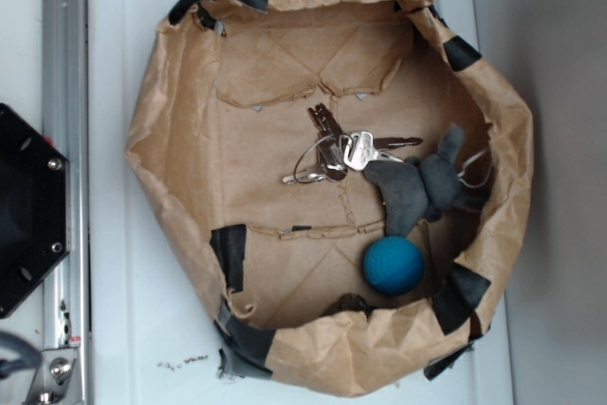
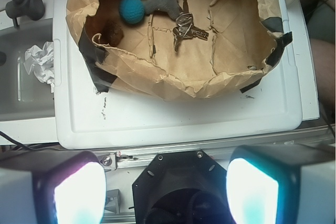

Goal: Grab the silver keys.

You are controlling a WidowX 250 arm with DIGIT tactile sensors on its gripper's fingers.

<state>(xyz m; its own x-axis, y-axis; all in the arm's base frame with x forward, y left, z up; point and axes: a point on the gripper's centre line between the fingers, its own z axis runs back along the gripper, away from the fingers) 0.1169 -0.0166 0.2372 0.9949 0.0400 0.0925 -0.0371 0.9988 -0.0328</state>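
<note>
The silver keys (image 1: 340, 151) lie fanned on wire rings on the floor of a brown paper bag (image 1: 171, 139), just left of a grey plush toy (image 1: 422, 187). In the wrist view the silver keys (image 2: 185, 29) show near the top, inside the bag (image 2: 173, 80). My gripper (image 2: 165, 192) is open, its two glowing pads (image 2: 79, 195) wide apart with nothing between them. It hovers over the black robot base, well short of the bag. The exterior view does not show the gripper.
A blue textured ball (image 1: 394, 266) rests below the plush toy; the ball (image 2: 131, 10) also appears in the wrist view. Black tape patches the bag's rim. The bag stands on a white board (image 2: 173, 121). Crumpled paper (image 2: 41, 61) sits in a tray to the left in the wrist view.
</note>
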